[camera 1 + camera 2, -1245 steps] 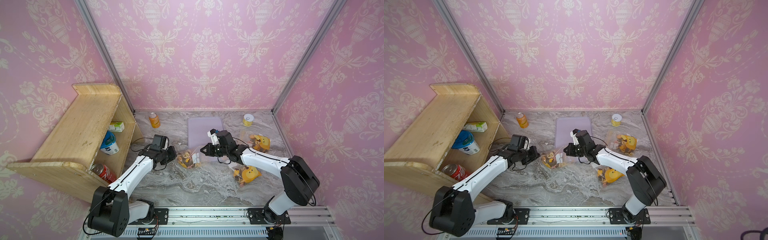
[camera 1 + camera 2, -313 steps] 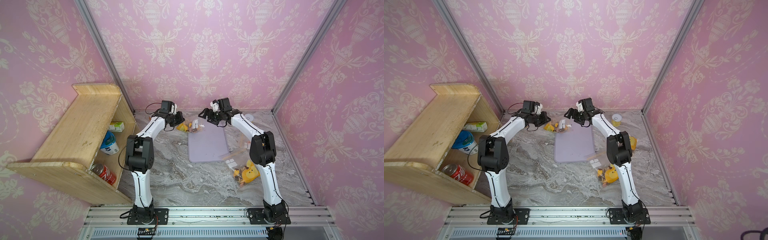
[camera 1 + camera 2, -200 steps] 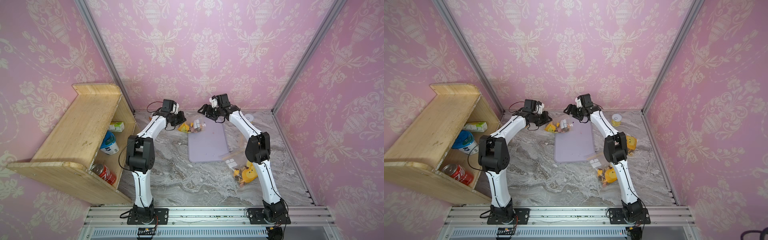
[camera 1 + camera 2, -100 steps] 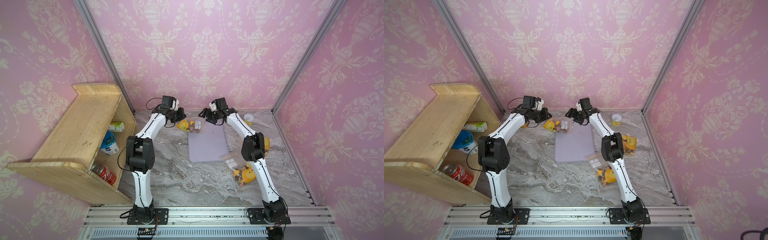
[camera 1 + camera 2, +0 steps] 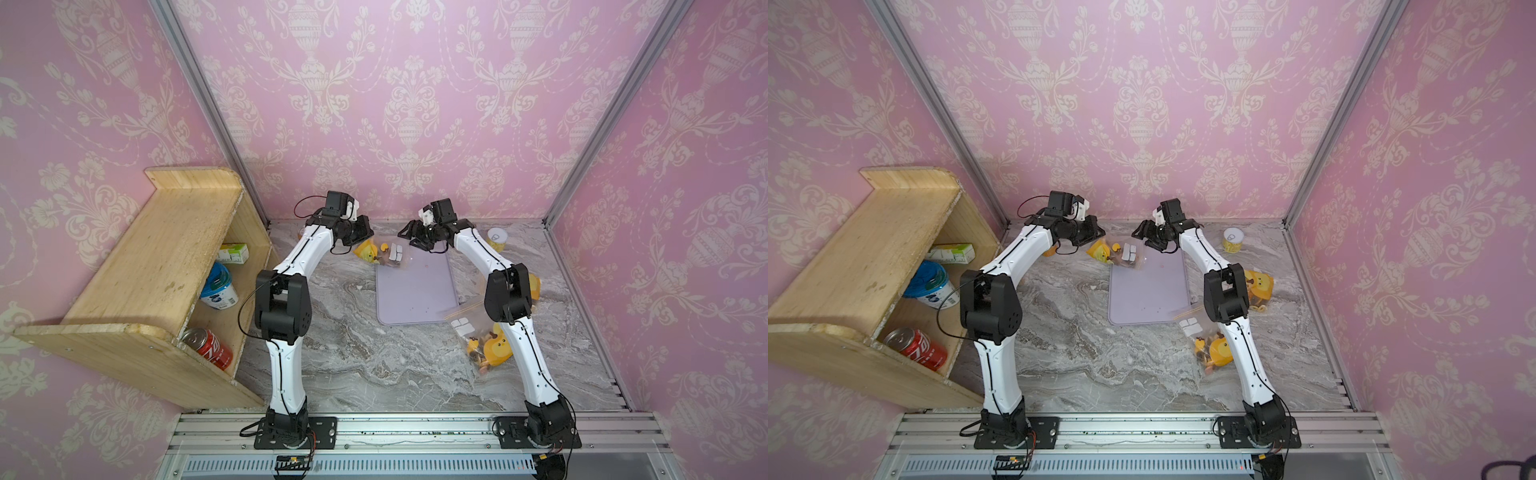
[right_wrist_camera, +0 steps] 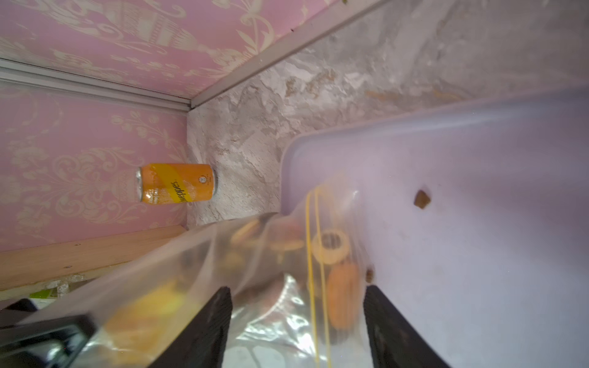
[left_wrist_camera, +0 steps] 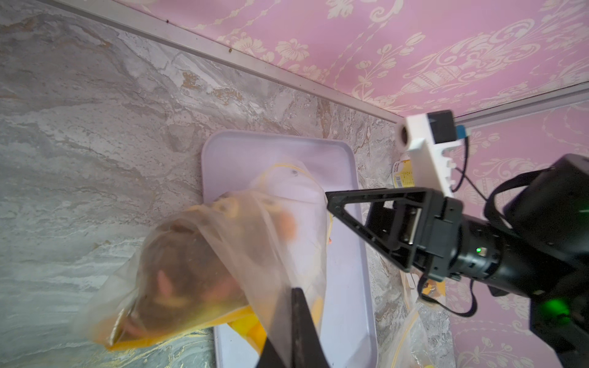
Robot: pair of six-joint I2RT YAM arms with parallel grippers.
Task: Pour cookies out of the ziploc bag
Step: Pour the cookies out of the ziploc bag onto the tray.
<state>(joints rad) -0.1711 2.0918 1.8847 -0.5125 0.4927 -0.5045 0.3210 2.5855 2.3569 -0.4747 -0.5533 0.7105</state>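
Cookies (image 6: 330, 251) lie inside the ziploc bag (image 5: 388, 259), held over the far left corner of the tray (image 5: 415, 299). Left gripper (image 5: 365, 243) clamps the bag's closed end. The right gripper (image 6: 294, 290) straddles the mouth, jaws parted. Step in hand: pouring. Next move: raise the closed end, keeping the mouth over the tray.

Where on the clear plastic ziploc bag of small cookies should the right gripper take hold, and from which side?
Probably the flat lip at the yellow zip lines, coming from the side of the lilac tray, opposite the shut left gripper. There the clear ziploc bag is thin film, the cookies bulging behind it, and lies between the open jaws of the right gripper.
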